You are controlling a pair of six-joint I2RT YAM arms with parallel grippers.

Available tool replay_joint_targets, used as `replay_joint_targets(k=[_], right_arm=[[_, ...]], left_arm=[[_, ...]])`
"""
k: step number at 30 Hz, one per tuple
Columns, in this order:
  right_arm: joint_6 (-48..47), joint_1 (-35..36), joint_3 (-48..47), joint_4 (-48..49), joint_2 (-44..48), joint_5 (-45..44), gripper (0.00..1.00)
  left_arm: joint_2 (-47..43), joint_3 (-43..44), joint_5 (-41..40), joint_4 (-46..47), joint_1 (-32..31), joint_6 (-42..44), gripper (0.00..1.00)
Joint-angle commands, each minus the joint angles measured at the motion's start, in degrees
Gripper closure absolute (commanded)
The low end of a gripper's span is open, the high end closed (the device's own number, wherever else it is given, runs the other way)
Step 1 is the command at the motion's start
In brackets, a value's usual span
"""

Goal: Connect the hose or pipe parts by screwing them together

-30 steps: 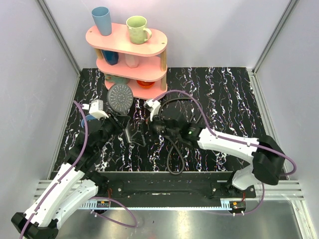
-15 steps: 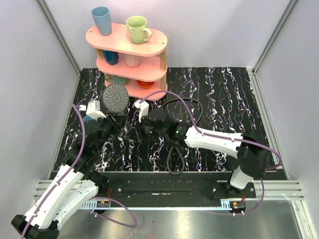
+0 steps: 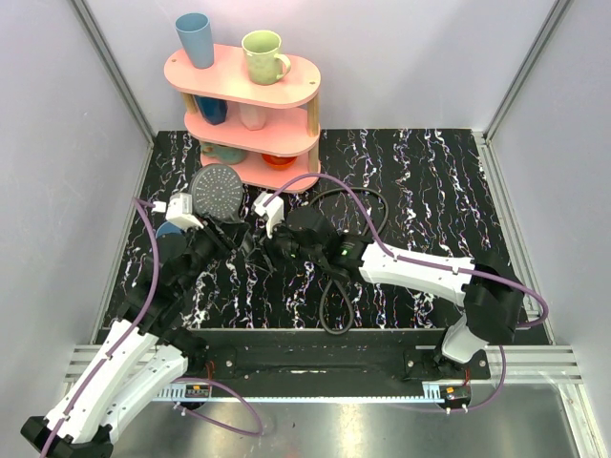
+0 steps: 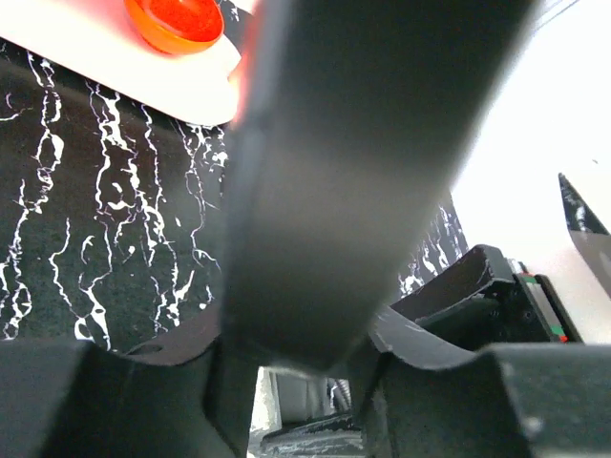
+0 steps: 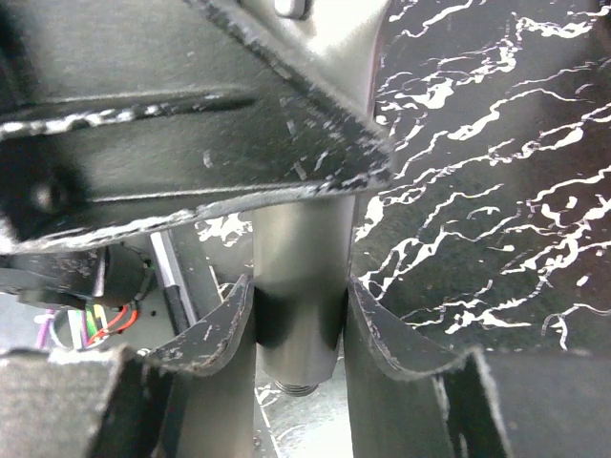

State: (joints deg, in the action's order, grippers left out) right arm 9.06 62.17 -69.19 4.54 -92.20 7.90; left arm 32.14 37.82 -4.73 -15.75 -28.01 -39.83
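Note:
The shower head (image 3: 218,191) shows its round grey face at the table's left, its dark handle slanting down to the right. My left gripper (image 3: 232,239) is shut on the handle (image 4: 363,162), which fills the left wrist view between the fingers (image 4: 143,391). My right gripper (image 3: 261,252) is shut on the handle's lower end (image 5: 301,258), both jaws pressed against it. The threaded tip (image 5: 298,385) pokes out below the jaws. The black hose (image 3: 327,291) lies in loops on the table under the right arm, with no gripper on it.
A pink three-tier shelf (image 3: 286,93) stands at the back left with a blue cup (image 3: 194,38) and a green mug (image 3: 263,54) on top. An orange bowl (image 4: 177,19) sits on its lowest tier. Grey walls close in the black marbled table (image 3: 430,181).
My right gripper has travelled left from the hose to the shower head's handle and closed on it. The shower head has shifted slightly left with the left gripper.

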Motion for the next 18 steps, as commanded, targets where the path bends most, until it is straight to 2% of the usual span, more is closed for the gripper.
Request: replay_joint_targets(k=[1, 6, 9, 12, 13, 14, 18], right_arm=[[-5.2, -0.7, -1.3, 3.0, 3.1, -3.9, 1.00], [-5.2, -0.8, -1.2, 2.9, 3.3, -4.5, 1.00], [-4.8, -1.1, -1.3, 2.8, 3.3, -3.8, 1.00], [-4.8, -1.4, -1.1, 2.7, 3.6, -3.3, 1.00], [-4.5, -1.9, -1.0, 2.7, 3.8, -2.8, 1.00], [-4.6, -2.1, -0.9, 2.5, 4.1, -2.3, 1.00], [-4.7, -2.8, -0.2, 1.9, 5.4, -0.7, 0.94]], left_arm=[[-0.7, 0.7, 4.3, 1.5, -0.2, 0.1, 0.57], [-1.0, -0.3, 4.4, 1.5, -0.3, -0.4, 0.55], [-1.4, -0.7, 4.4, 1.9, -0.2, -0.4, 0.64], [-1.4, -0.9, 6.3, 2.4, -0.2, 0.1, 0.80], [-1.4, -0.9, 6.5, 2.4, -0.3, 0.2, 0.88], [-1.3, -0.7, 6.8, 2.4, -0.2, 0.4, 1.00], [-1.6, -0.7, 6.6, 2.6, -0.3, 0.6, 1.00]])
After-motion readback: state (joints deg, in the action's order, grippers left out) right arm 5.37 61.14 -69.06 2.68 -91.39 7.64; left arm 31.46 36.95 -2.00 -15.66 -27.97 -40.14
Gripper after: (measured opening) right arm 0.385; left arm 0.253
